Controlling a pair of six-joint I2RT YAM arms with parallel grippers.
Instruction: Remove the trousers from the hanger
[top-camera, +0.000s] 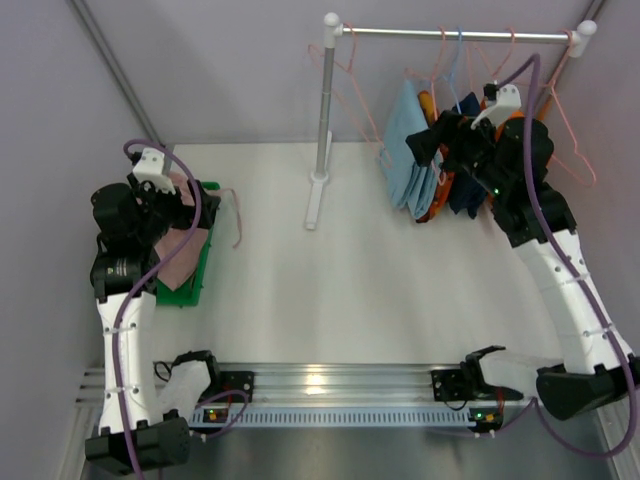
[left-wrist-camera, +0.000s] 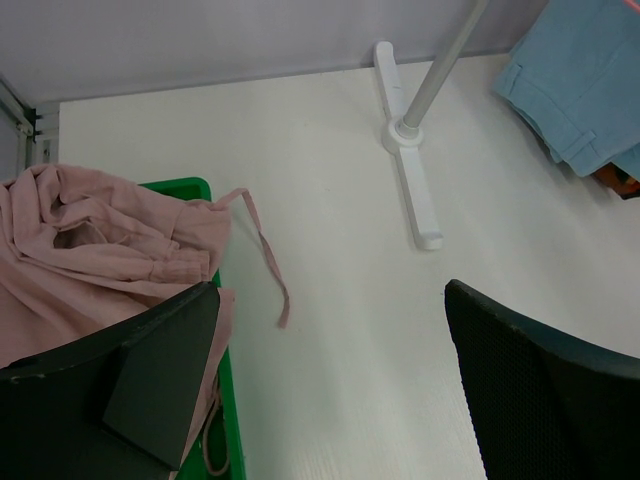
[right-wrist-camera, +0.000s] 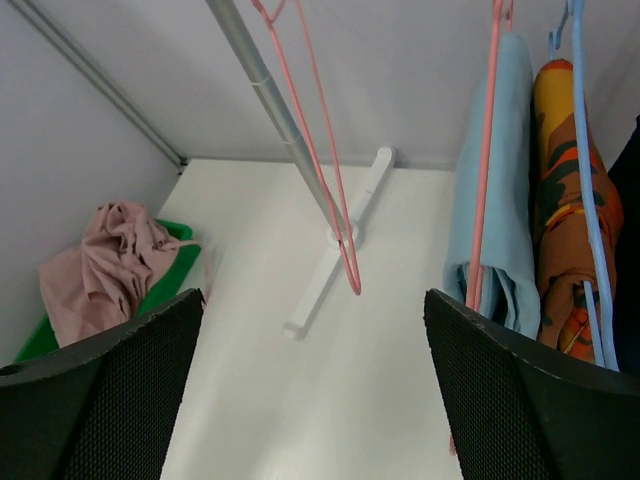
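Left tool (left-wrist-camera: 330, 300): fingers stand wide, nothing between them but bare desk (left-wrist-camera: 340, 400). In the top view my left tool (top-camera: 168, 200) hangs over the far end of the bin (top-camera: 200, 270) at the left of the desk. My left finger is well above the cloth below it.

Pink trousers (left-wrist-camera: 90, 250): off the rail, crumpled in a heap in the green bin. Part of the cloth spills over the bin's right rim, and a drawstring trails onto the desk.

Right tool (right-wrist-camera: 312, 295): fingers wide, gripping nothing. In the top view it (top-camera: 422, 145) is raised at the hanging garments, just beside the light blue trousers (top-camera: 405, 150).

Rail (top-camera: 450, 33): horizontal, at the far right, carried by a grey post (top-camera: 325, 100) on a white foot (top-camera: 315, 200).

Garments on the rail, left to right in the right wrist view:
- light blue trousers, folded over a pink hanger (right-wrist-camera: 485, 150)
- patterned trousers (right-wrist-camera: 560, 200), orange and red, touching the light blue pair, with a blue hanger (right-wrist-camera: 590, 200) in front of them
- navy trousers (right-wrist-camera: 630, 180), only an edge showing at the frame border

One empty hanger (right-wrist-camera: 320, 150), pink, hangs near the post, well apart from the loaded ones. More empty pink hangers hang at the rail's right end, behind my right arm
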